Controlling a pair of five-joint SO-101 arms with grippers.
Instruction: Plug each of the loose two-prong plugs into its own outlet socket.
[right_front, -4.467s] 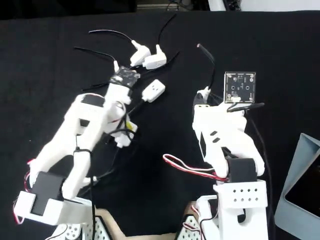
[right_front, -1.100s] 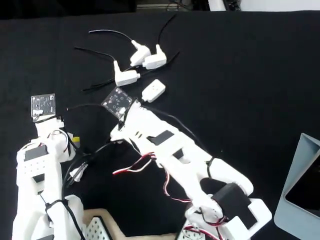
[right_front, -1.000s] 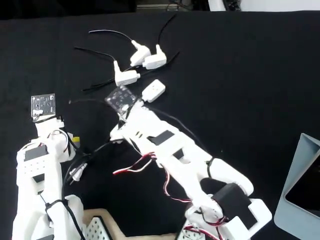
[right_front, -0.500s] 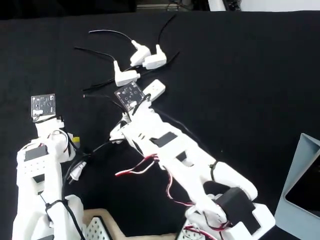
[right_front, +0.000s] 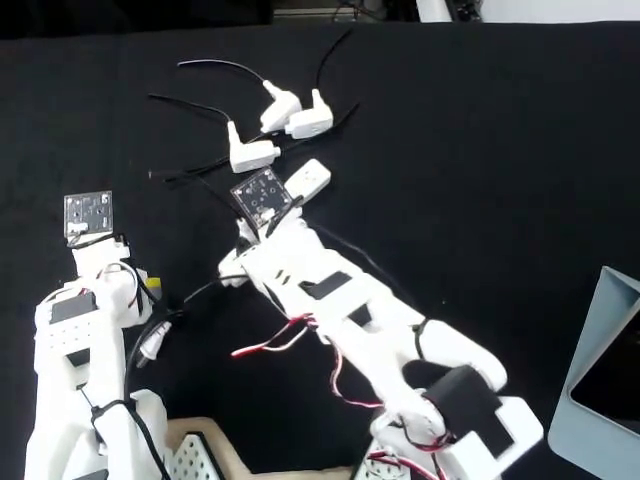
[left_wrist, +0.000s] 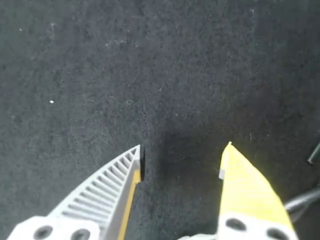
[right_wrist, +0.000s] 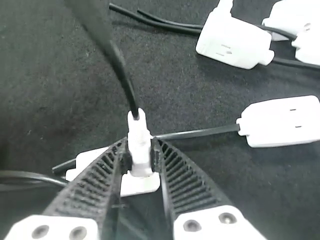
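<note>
White-shelled left arm (right_front: 80, 350) and right arm (right_front: 350, 305) are carrying black motor blocks (right_front: 470, 395); red-white wires (right_front: 285, 338) are looping behind the right pincer (right_wrist: 139, 143). Left fingers (left_wrist: 107, 187) are showing white ribbing and yellow, right fingers (right_wrist: 95, 187) black ribbing.

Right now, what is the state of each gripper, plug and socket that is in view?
Left gripper: open, empty, over the black cloth.
Right gripper: shut on the white two-prong plug.
White two-prong plug: clamped, black cable attached.
White rectangular socket block: lying loose, slots empty.
Second white socket block: lying loose, slots empty.

Left arm (right_front: 72, 340) folded back, jaws apart; right arm (right_front: 330, 295) outstretched, jaws clamped.
</note>
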